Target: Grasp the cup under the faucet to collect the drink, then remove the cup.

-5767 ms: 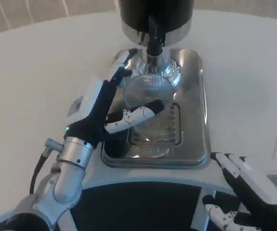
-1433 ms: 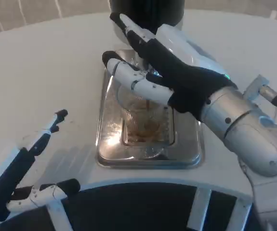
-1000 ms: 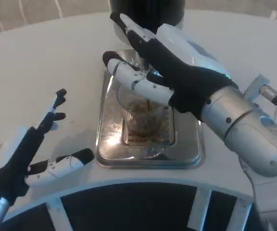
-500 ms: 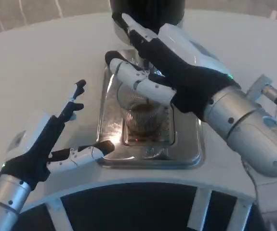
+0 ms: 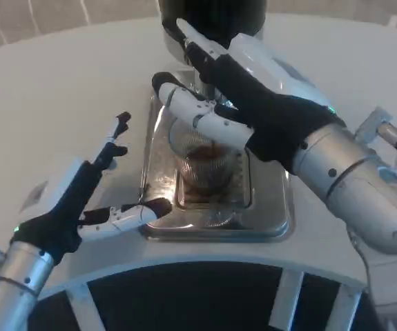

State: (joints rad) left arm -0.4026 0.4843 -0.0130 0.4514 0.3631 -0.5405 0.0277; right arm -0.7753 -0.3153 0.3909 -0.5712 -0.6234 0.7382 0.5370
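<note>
A clear ribbed cup (image 5: pixel 204 162) with brown drink in it stands on the grate of the steel drip tray (image 5: pixel 267 219), below the black dispenser (image 5: pixel 212 15). My right hand (image 5: pixel 253 93) reaches over the cup from the right, fingers stretched against the dispenser front, thumb across the cup's far rim; the faucet is hidden behind it. My left hand (image 5: pixel 88 196) is left of the tray, fingers spread and empty, its thumb tip at the tray's front left corner.
The white table (image 5: pixel 60 89) spreads left and behind the tray. A dark curved edge (image 5: pixel 198 296) of the robot's body runs along the bottom.
My left hand has moved down and back to the left from over the tray, its thumb now reaching the tray's corner. The brown drink has risen in the cup. My right hand has risen from the lower right to over the cup.
</note>
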